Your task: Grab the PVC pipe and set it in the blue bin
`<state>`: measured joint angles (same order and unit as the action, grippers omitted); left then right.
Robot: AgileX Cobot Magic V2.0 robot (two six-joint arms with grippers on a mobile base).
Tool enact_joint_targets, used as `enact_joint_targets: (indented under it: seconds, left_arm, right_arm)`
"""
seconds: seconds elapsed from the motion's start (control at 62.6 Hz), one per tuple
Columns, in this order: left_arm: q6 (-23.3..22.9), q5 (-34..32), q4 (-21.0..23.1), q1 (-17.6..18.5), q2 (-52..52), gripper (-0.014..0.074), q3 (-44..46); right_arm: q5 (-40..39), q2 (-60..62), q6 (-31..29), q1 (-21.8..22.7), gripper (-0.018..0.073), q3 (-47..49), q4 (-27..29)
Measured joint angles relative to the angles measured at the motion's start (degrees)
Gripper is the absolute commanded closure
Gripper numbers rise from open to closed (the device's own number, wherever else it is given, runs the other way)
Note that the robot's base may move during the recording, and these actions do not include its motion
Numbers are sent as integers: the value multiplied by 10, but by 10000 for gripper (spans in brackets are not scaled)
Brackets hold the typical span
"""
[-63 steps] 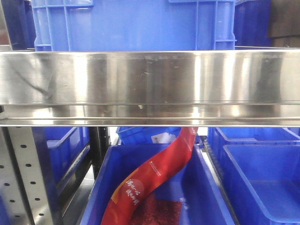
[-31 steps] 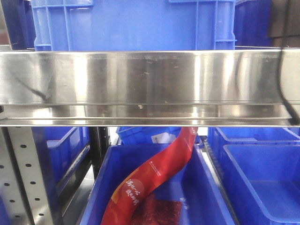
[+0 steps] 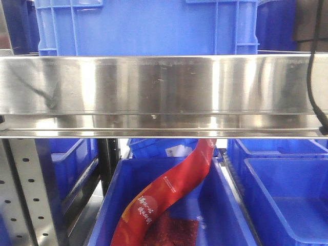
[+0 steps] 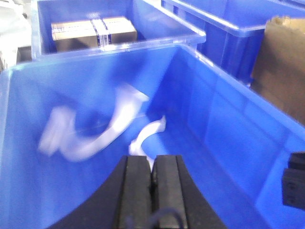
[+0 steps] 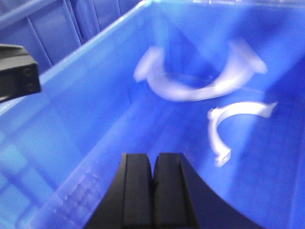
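I am looking into a blue bin (image 4: pixel 228 119) (image 5: pixel 71 119) from both wrist views. Two white curved PVC pieces lie inside it. The large one (image 4: pixel 102 131) (image 5: pixel 200 81) is blurred. The small one (image 4: pixel 145 136) (image 5: pixel 228 121) rests on the bin floor. My left gripper (image 4: pixel 152 160) is shut above the bin, and the small piece shows just beyond its tips, with nothing between the fingers. My right gripper (image 5: pixel 153 156) is also shut with nothing in it, and hangs over the bin floor to the left of the small piece. The front view shows neither gripper.
A neighbouring bin holds a taped cardboard box (image 4: pixel 93 29). Brown cardboard (image 4: pixel 281 67) stands at the right. In the front view a steel shelf rail (image 3: pixel 164 92) crosses, with a blue crate (image 3: pixel 148 25) above it, a red bag (image 3: pixel 169 195) in a lower bin and a black cable (image 3: pixel 313 87) at the right.
A black cable has come into the front view at the right edge and shifted upward. The shelf, crates and red bag have not moved.
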<state>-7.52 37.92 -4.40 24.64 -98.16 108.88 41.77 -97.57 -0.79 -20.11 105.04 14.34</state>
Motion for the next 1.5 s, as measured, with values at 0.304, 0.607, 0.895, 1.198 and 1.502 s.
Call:
enact_joint_targets:
  seconds: [0.304, 0.607, 0.895, 1.198, 1.502]
  left_arm:
    - [0, 79, 3, 6, 85, 707, -9]
    - [0, -43, 15, 43, 235, 707, -202]
    - [0, -229, 15, 43, 396, 707, -479]
    - [0, -270, 65, 16, 552, 707, -666]
    - [0, -292, 69, 15, 610, 707, -684]
  right_arm:
    - [31, 69, 0, -8, 727, -6, 0]
    - [-79, 180, -43, -49, 727, -138, 0]
    - [-263, 322, -45, -49, 727, -406, -1]
    - [-351, 521, -46, -49, 727, -630, -1]
    - [-313, 645, -47, -49, 727, -652, -1]
